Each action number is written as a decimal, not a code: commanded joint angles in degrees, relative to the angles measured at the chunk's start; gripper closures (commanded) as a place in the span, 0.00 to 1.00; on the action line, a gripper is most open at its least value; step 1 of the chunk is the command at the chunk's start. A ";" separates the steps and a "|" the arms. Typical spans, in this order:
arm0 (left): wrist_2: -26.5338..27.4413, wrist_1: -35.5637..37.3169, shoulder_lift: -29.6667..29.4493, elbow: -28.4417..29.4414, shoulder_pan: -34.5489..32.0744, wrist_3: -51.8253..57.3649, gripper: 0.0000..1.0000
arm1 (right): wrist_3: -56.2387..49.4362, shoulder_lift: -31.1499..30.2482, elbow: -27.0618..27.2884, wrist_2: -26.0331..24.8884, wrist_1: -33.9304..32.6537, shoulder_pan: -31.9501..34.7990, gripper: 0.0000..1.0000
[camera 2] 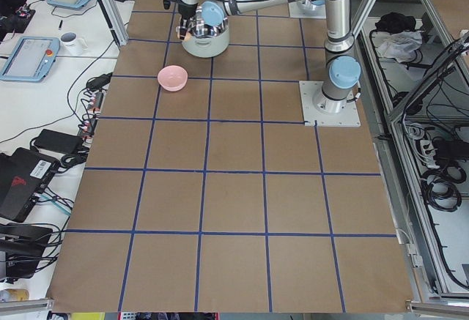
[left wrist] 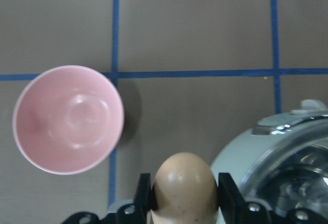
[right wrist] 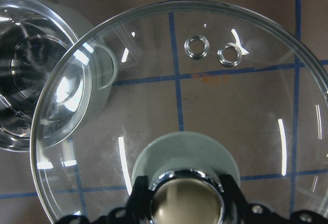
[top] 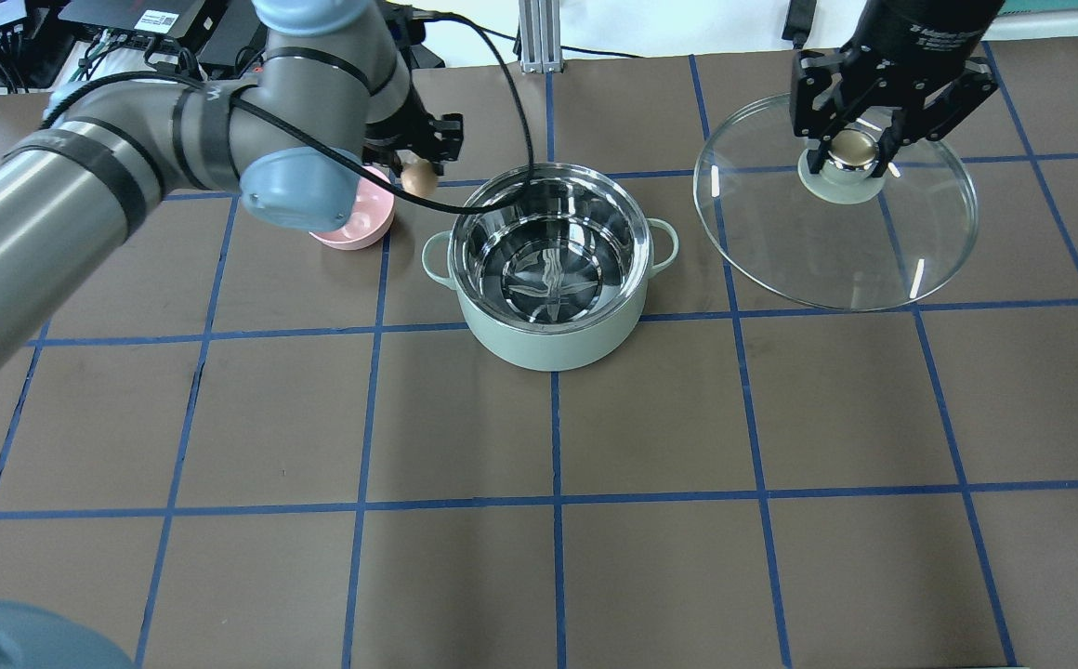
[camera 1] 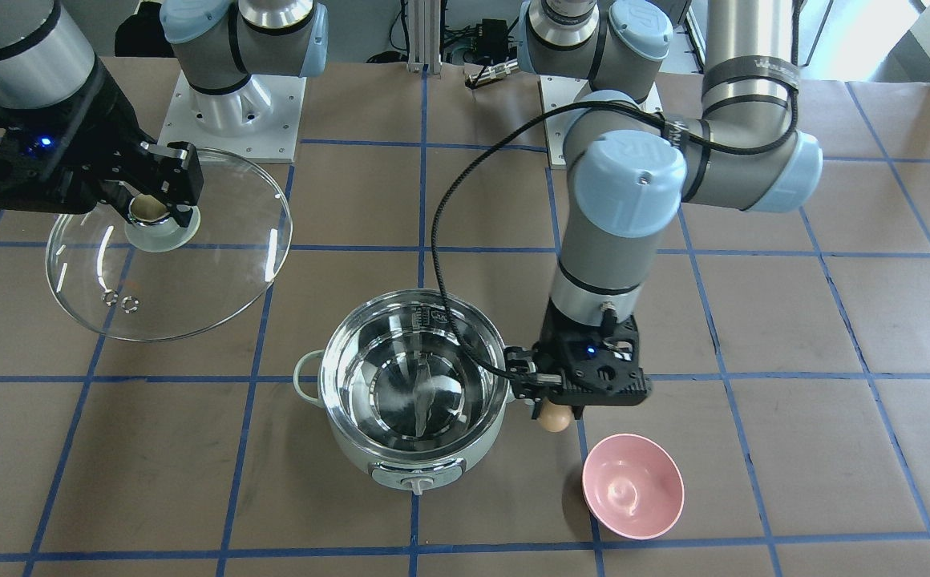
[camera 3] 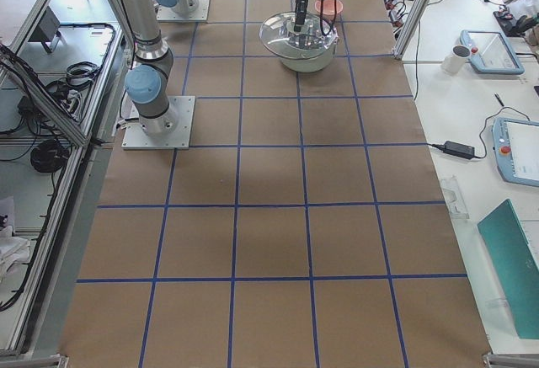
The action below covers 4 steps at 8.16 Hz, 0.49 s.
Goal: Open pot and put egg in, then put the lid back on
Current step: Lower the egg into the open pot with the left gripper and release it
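Note:
The mint-green pot (camera 1: pixel 414 385) (top: pixel 548 269) stands open at mid-table, its steel inside empty. My left gripper (camera 1: pixel 555 417) (top: pixel 418 177) is shut on the brown egg (camera 1: pixel 555 417) (top: pixel 419 177) (left wrist: pixel 184 185) and holds it in the air between the pot's rim and the pink bowl. My right gripper (camera 1: pixel 152 210) (top: pixel 852 151) is shut on the tan knob (right wrist: pixel 185 203) of the clear glass lid (camera 1: pixel 192 272) (top: pixel 874 242) (right wrist: pixel 246 96) and holds it lifted, off to the pot's side. The pot also shows in the left wrist view (left wrist: pixel 277 167) and the right wrist view (right wrist: pixel 31 80).
A pink bowl (camera 1: pixel 632 485) (top: pixel 358 223) (left wrist: pixel 67 119) stands empty on the brown paper close to the pot, just beside the left gripper. A black cable (camera 1: pixel 449 240) from the left arm hangs across the pot's rim. Blue tape lines grid the table.

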 commanded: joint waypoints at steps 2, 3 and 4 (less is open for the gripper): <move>0.04 0.42 -2.07 0.03 -13.75 -14.97 1.00 | -5.42 -1.35 0.51 -3.58 2.40 -3.09 1.00; -0.31 0.51 -3.99 -0.40 -14.99 -15.16 1.00 | -6.29 -1.43 0.94 -3.84 2.40 -3.09 1.00; -0.40 0.51 -5.58 -0.49 -16.48 -16.03 1.00 | -6.65 -1.52 1.03 -3.93 2.31 -3.09 1.00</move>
